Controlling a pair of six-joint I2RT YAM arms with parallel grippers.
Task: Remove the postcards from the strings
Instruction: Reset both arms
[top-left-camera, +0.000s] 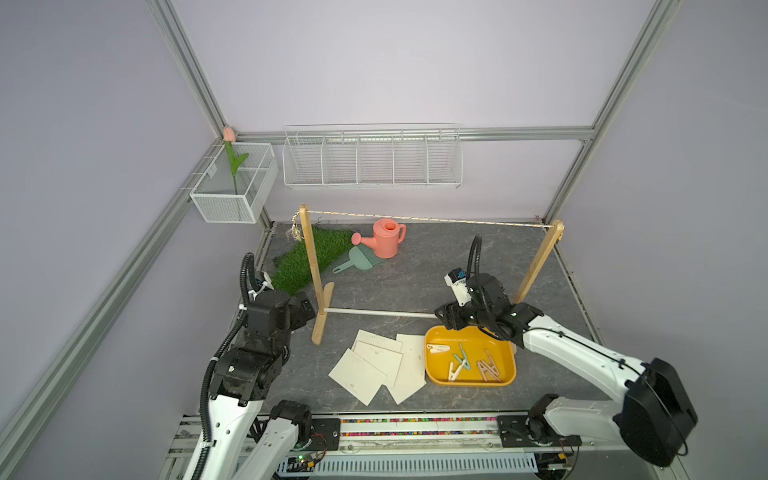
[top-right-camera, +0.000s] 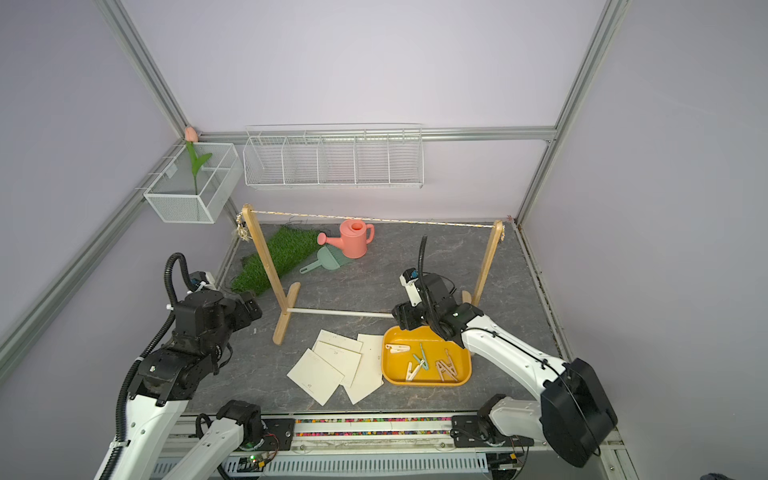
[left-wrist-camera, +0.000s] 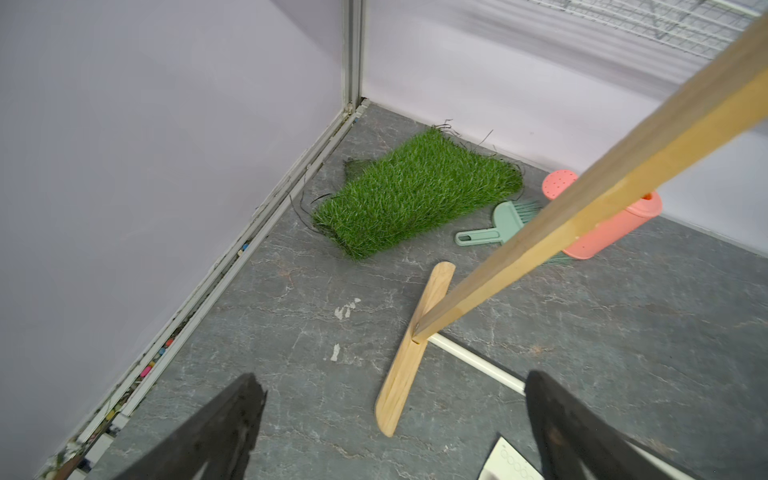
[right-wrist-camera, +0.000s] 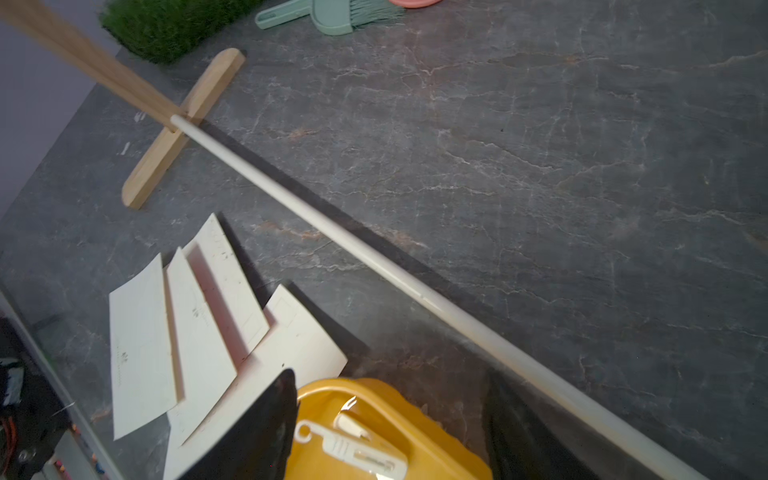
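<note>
Down on the surface (top-left-camera: 415, 282), the postcards (top-left-camera: 376, 365) lie in an overlapping pile in front of the wooden frame (top-left-camera: 312, 266), right up against the yellow tray (top-left-camera: 473, 382) of pegs (top-left-camera: 461, 363). The string (top-left-camera: 428, 218) up top is bare. Left fingers (left-wrist-camera: 216, 432) are spread wide and empty by the frame's post. Right fingers (right-wrist-camera: 257, 428) hang apart over the tray's rim, holding nothing.

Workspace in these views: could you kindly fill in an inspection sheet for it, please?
Surface: dark marbled table.
Job's things: postcards overlapped flat on table beside yellow tray; string bare on the wooden frame; pegs in tray.
Clutter: grass mat, pink watering can, green brush.
Grippers: left gripper open, empty; right gripper open, empty, above tray.
Cables: two black conduit loops, clear of the string.
Surroundings: lilac walls, wire rack, mesh basket with tulip.
</note>
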